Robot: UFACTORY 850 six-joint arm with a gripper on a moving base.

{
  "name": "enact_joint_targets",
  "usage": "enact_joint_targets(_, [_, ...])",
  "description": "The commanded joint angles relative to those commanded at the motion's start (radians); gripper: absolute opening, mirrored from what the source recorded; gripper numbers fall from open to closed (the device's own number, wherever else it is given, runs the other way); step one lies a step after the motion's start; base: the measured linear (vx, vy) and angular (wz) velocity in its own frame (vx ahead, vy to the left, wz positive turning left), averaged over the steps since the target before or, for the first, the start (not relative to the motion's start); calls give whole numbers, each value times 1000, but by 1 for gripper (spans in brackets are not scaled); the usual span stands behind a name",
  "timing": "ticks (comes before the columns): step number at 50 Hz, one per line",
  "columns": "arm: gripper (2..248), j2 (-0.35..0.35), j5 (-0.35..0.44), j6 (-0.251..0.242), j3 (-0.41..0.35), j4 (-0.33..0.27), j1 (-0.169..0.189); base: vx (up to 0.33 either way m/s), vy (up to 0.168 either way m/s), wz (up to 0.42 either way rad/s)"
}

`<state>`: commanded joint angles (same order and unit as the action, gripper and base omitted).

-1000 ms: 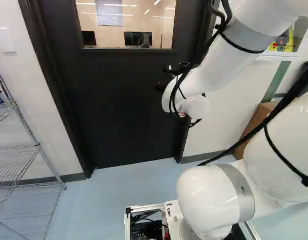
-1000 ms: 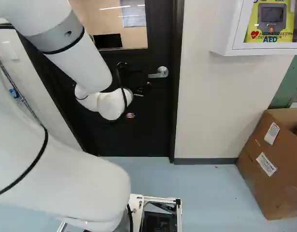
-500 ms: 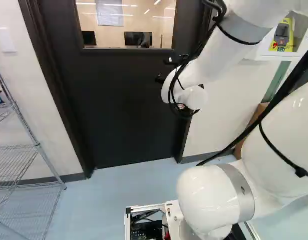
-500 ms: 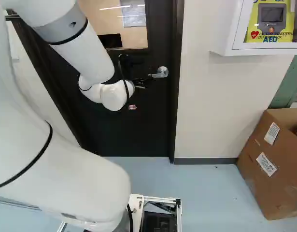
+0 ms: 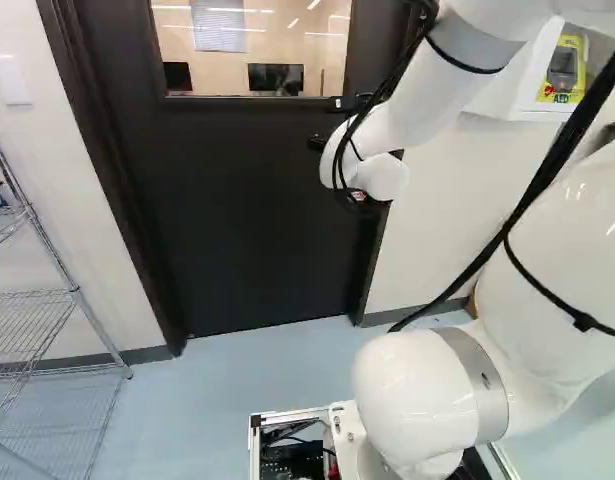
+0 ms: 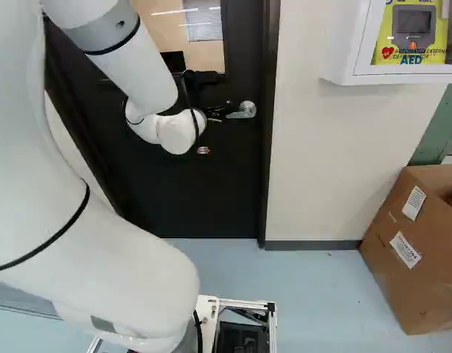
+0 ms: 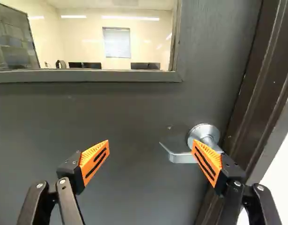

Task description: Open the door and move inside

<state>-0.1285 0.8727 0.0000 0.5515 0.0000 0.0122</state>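
Nearest to us, our white arm [image 6: 101, 272] rises over the pale floor [image 6: 321, 294]. Farther ahead, the end effector [image 6: 220, 112] has its two fingers standing wide apart. One orange pad [image 7: 209, 161] covers a part of the lever handle [image 7: 181, 158]; we cannot tell if they touch. Just behind is the dark door [image 7: 134, 112], closed in its frame [image 7: 256, 93]. Through its window [image 7: 83, 42] we see monitors [image 7: 85, 65].
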Motion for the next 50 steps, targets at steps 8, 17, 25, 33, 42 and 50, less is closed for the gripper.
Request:
enact_joint_targets(8, [247, 28, 0, 0, 29, 0, 0, 0, 0, 0])
enact_joint_targets(17, [247, 57, 0, 0, 57, 0, 0, 0, 0, 0])
enact_joint_targets(25, [247, 80, 0, 0, 80, 0, -1, 0, 0, 0])
enact_joint_targets(33, [247, 93, 0, 0, 93, 0, -1, 0, 0, 0])
enact_joint_targets(42, [247, 105, 0, 0, 105, 0, -1, 0, 0, 0])
enact_joint_targets(50, [247, 116, 0, 0, 115, 0, -1, 0, 0, 0])
